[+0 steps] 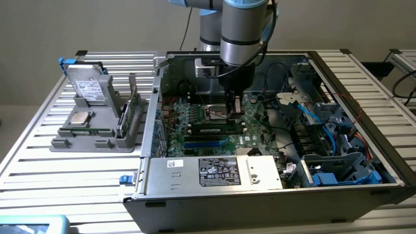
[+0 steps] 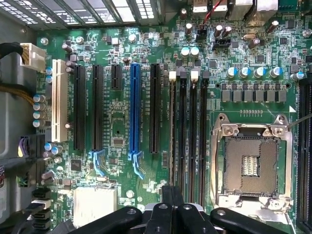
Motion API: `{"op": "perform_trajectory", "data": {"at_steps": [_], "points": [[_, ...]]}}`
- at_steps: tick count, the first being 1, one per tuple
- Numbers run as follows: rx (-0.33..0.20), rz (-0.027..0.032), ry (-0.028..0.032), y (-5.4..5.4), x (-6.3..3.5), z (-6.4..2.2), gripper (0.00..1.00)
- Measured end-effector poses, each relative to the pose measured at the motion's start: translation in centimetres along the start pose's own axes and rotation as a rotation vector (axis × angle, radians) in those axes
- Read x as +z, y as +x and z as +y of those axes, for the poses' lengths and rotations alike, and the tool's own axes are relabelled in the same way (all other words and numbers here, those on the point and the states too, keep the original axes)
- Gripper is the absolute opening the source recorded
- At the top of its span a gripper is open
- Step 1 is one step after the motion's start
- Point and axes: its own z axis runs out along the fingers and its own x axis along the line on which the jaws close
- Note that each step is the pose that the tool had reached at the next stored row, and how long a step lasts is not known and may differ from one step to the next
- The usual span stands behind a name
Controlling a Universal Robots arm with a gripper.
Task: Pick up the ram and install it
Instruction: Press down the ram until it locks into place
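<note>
The ram (image 1: 217,130), a dark strip with a white label, lies along a black slot on the motherboard (image 1: 195,117) inside the open computer case. My gripper (image 1: 235,105) hangs just above the board, over the end of the slots beside the empty processor socket (image 1: 217,113). In the wrist view its black fingertips (image 2: 166,200) are pressed together with nothing between them, so my gripper (image 2: 171,195) is shut. It is lined up over the first of the long black memory slots (image 2: 173,131). The silver socket (image 2: 251,165) lies beside those slots.
The case walls (image 1: 156,97) and the power supply (image 1: 215,171) hem in the board. Cables and blue drive bays (image 1: 338,161) crowd the exterior view's right. On the slatted table, a grey fixture (image 1: 97,136) holds a silver drive (image 1: 87,90), a square chip (image 1: 81,118) and a green strip on edge (image 1: 123,121).
</note>
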Motion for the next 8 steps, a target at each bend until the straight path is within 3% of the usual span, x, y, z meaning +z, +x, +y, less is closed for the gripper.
{"op": "perform_trajectory", "data": {"at_steps": [8], "points": [[0.003,0.0003,-0.0004,-0.06,0.50,0.00,0.11]]}}
